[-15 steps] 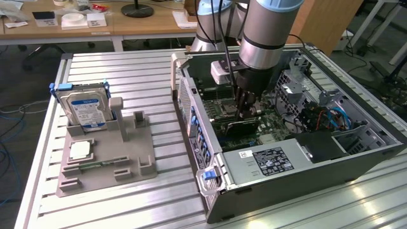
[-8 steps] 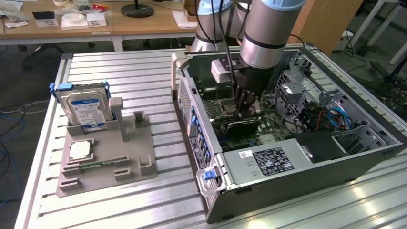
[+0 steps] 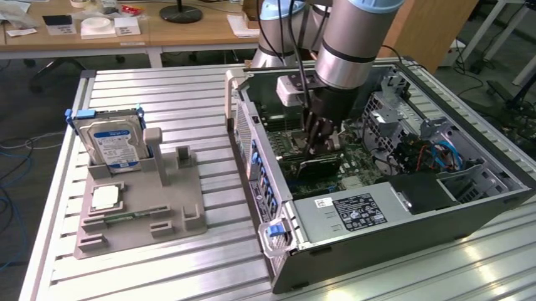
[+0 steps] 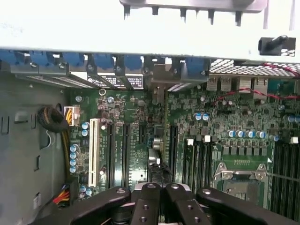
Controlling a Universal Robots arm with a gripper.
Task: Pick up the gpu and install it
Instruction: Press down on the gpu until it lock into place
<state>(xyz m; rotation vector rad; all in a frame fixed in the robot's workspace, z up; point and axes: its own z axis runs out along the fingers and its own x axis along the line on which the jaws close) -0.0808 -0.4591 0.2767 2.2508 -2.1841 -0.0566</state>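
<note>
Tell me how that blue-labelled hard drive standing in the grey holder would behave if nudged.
The hard drive stands on edge in a slot of the grey holder, so a sideways nudge would probably rock or tip it rather than slide it. Its metal casing looks rigid, likely heavy for its size. The blue frame on top might catch a passing finger.

A silver hard drive with a blue-white label [image 3: 113,143] stands upright in a grey plastic holder tray [image 3: 188,222] (a small square silver chip [image 3: 105,197] lies lower on it), well apart from the open black computer case [image 3: 402,244]
</note>
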